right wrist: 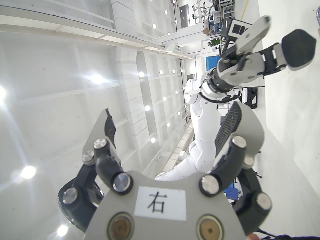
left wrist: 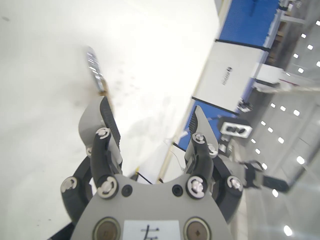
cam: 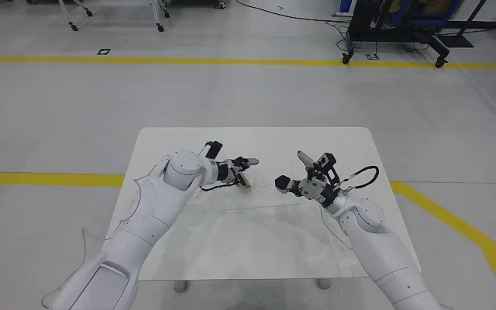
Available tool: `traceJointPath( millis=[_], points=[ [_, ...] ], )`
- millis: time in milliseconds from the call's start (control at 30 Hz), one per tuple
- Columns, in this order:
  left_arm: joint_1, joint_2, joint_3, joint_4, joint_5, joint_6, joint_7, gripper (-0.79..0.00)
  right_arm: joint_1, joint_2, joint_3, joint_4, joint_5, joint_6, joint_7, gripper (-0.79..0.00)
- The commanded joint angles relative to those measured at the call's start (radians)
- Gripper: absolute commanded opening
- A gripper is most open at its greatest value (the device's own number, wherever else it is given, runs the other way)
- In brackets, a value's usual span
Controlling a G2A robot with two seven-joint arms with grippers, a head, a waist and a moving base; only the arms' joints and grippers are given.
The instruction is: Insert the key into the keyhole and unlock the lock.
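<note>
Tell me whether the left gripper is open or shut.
Open: the left gripper has its fingers spread wide, with nothing between them.

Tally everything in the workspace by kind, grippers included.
Grippers: 2, left gripper and right gripper, both open
Metal piece, silver and brass, key or lock unclear: 1
Table: 1
Total: 4

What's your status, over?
Left gripper open, right gripper open, empty. Metal-and-brass piece on table beside left fingertip, ungripped; key or lock unclear. Nothing in the way seen.
</note>
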Motion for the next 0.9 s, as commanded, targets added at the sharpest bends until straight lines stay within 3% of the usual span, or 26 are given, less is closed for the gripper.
traceJointPath(
  millis=[0,167,233,400,567,633,867],
  points=[
    [0.011,0.011,-0.040,-0.010,-0.023,-0.046,-0.014,-0.034,0.000,0.000,0.000,0.000,0.000,0.000,0.000,0.000],
    [0.078,0.040,-0.109,-0.126,0.099,-0.171,0.150,0.000,-0.001,0.000,0.001,0.000,-0.002,-0.002,-0.008,0.000],
    [0.123,0.052,-0.127,-0.203,0.171,-0.199,0.219,0.000,-0.001,-0.001,0.009,-0.005,-0.032,-0.030,-0.073,0.000],
    [0.213,0.075,-0.186,-0.338,0.205,-0.264,0.219,0.000,-0.005,0.003,0.064,-0.048,-0.056,-0.087,-0.149,0.000],
    [0.294,0.094,-0.251,-0.443,0.293,-0.356,0.310,0.000,-0.058,0.017,0.196,-0.173,-0.033,-0.121,-0.204,0.000],
    [0.326,0.100,-0.279,-0.474,0.287,-0.373,0.318,0.000,-0.085,0.021,0.245,-0.237,-0.036,-0.158,-0.219,0.000],
    [0.327,0.100,-0.279,-0.474,0.286,-0.373,0.318,-0.001,-0.085,0.021,0.245,-0.236,-0.036,-0.158,-0.219,0.000]
  ],
)
